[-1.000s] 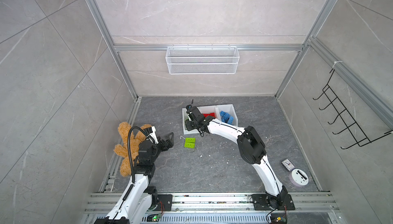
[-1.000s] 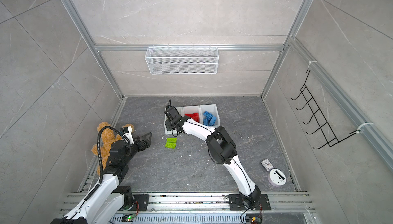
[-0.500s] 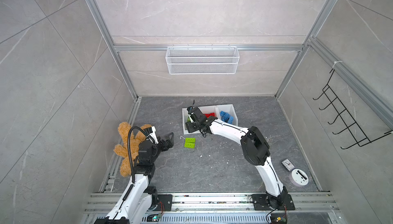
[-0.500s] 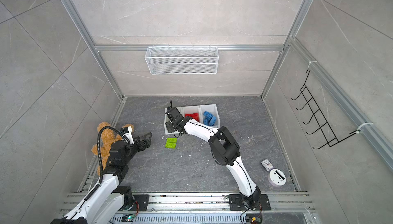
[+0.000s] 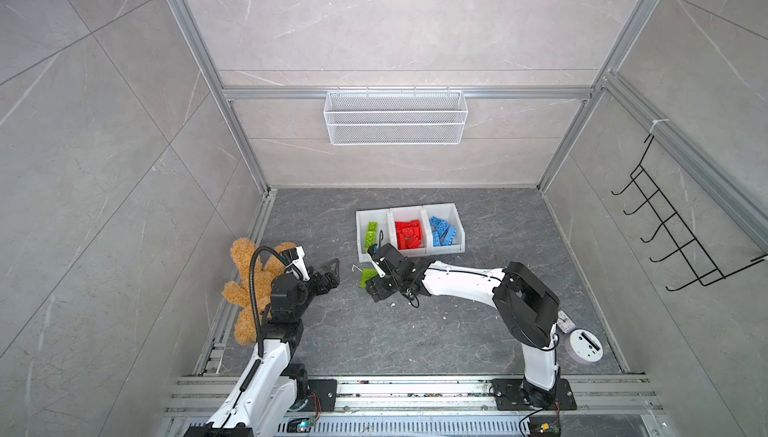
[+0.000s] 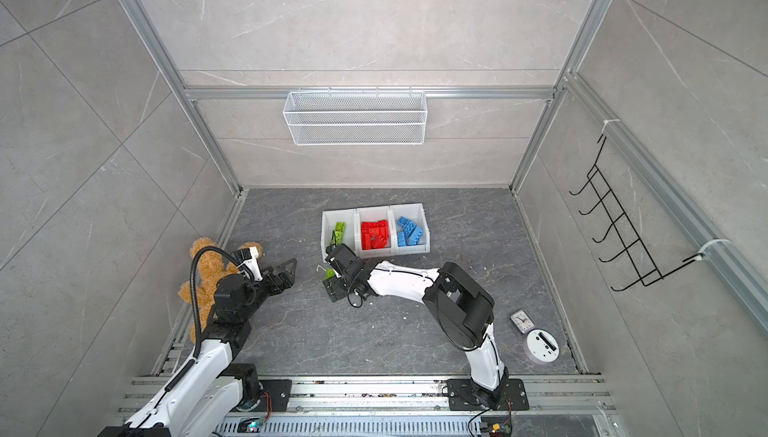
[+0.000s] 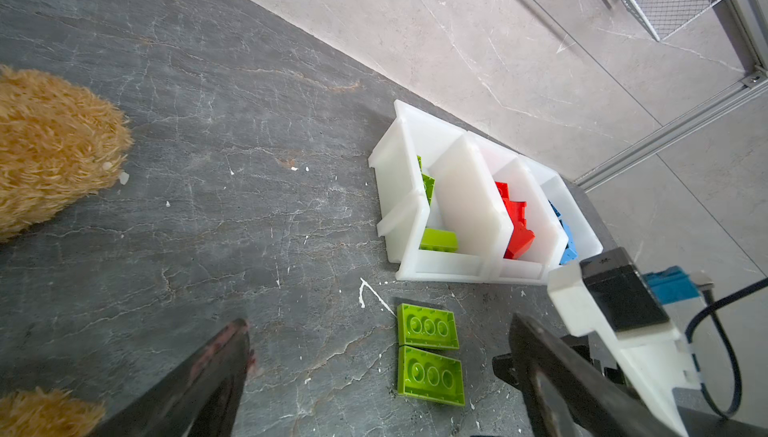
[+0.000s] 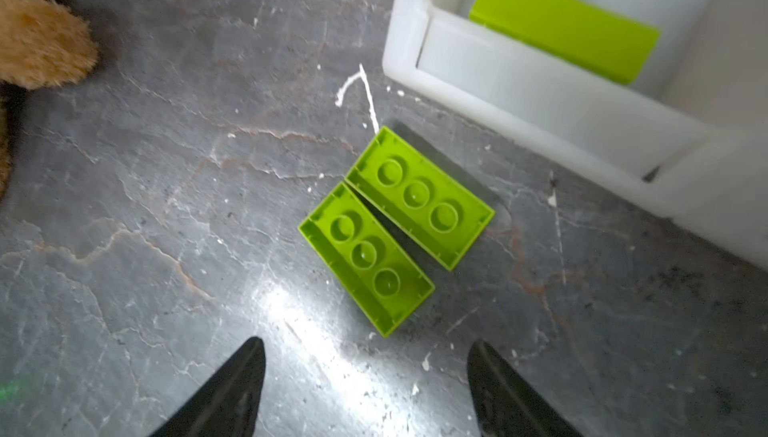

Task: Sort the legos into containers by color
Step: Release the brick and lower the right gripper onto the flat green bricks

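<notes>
Two lime green legos [image 8: 419, 198] [image 8: 365, 258] lie side by side, studs down, on the dark floor just in front of the left container [image 5: 358, 231]. In both top views my right gripper [image 5: 376, 287] partly hides them [image 6: 330, 273]. It hovers over them, and the right wrist view shows the right gripper [image 8: 366, 343] open and empty. The containers hold green legos [image 5: 371, 233], red legos [image 5: 408, 234] and blue legos [image 5: 442, 231]. My left gripper [image 5: 330, 271] hangs open and empty to the left of the loose pair [image 7: 428, 326].
A brown plush toy [image 5: 249, 285] lies against the left rail beside the left arm. A white wire basket [image 5: 395, 117] hangs on the back wall and a black hook rack [image 5: 685, 239] on the right wall. A small clock [image 6: 521, 320] and a round white device [image 5: 586, 345] sit front right.
My right gripper has drawn back from the left container toward the two green legos on the floor, and its jaws have opened. The left arm has not moved.
</notes>
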`<state>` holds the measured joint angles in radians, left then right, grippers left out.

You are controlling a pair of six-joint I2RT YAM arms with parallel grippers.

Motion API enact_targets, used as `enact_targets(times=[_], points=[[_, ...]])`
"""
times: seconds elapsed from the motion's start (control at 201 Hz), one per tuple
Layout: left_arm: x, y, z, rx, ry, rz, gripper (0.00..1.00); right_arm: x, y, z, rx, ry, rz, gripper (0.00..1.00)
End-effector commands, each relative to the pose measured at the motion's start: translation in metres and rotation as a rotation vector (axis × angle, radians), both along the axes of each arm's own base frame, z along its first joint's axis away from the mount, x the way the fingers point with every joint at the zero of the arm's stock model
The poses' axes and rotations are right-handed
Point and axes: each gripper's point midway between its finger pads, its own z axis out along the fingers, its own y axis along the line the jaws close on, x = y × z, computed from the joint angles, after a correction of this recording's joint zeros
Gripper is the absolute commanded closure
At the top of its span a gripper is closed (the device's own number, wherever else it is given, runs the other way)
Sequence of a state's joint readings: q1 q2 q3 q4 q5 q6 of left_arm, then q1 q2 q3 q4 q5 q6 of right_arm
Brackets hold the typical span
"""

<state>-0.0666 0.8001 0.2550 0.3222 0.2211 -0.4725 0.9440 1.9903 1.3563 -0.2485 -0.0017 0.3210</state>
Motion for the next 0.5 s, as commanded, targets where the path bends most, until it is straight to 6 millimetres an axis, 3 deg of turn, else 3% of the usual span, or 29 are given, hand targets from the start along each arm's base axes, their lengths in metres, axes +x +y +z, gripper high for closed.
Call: enact_targets(times=[0.0, 0.219, 0.493], points=[[0.003, -0.004, 0.013, -0.004, -0.049, -0.025, 0.00, 0.002, 0.006, -0.005, 0.024, 0.010, 0.005, 0.21], [0.002, -0.003, 0.015, -0.003, -0.053, -0.022, 0.00, 0.002, 0.020, -0.015, 0.038, 0.036, 0.053, 0.18], [0.001, -0.003, 0.015, 0.000, -0.057, -0.018, 0.00, 0.010, 0.020, -0.031, -0.030, 0.029, 0.048, 0.17]])
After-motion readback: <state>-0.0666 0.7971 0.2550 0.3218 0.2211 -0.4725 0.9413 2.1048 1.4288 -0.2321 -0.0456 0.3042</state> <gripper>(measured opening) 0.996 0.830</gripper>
